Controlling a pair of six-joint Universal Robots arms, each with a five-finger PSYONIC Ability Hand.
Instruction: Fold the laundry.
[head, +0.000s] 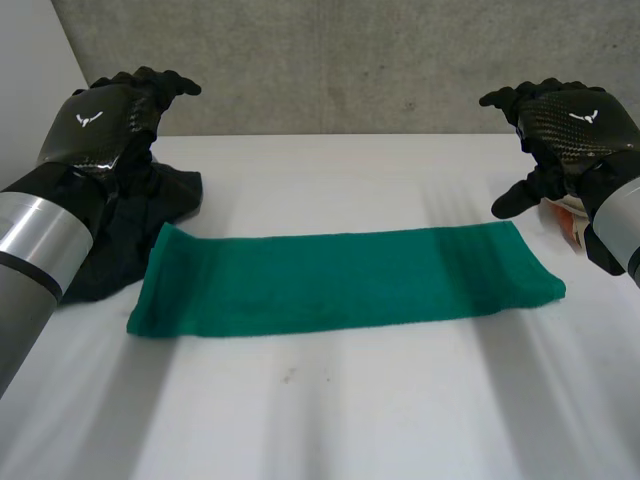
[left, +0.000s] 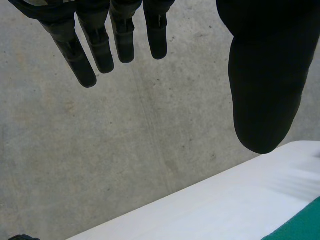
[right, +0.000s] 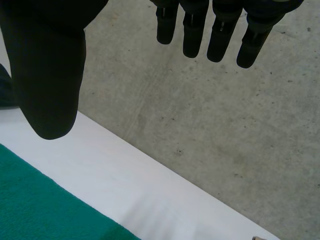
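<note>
A green cloth (head: 340, 280), folded into a long band, lies flat across the middle of the white table (head: 330, 410). My left hand (head: 115, 120) hovers above the table at the band's left end, fingers (left: 95, 45) straight and spread, thumb (left: 265, 85) apart, holding nothing. My right hand (head: 565, 130) hangs above the band's right end, its fingers (right: 220, 35) likewise straight and its thumb (right: 47, 75) away from them, empty. A corner of the green cloth (left: 300, 227) lies below the left thumb, and its edge (right: 45, 205) lies below the right thumb.
A heap of dark cloth (head: 135, 215) lies on the table beneath my left arm, touching the green band's left end. A small orange and white object (head: 568, 218) sits by the right hand. A grey concrete wall (head: 340, 60) stands behind the table.
</note>
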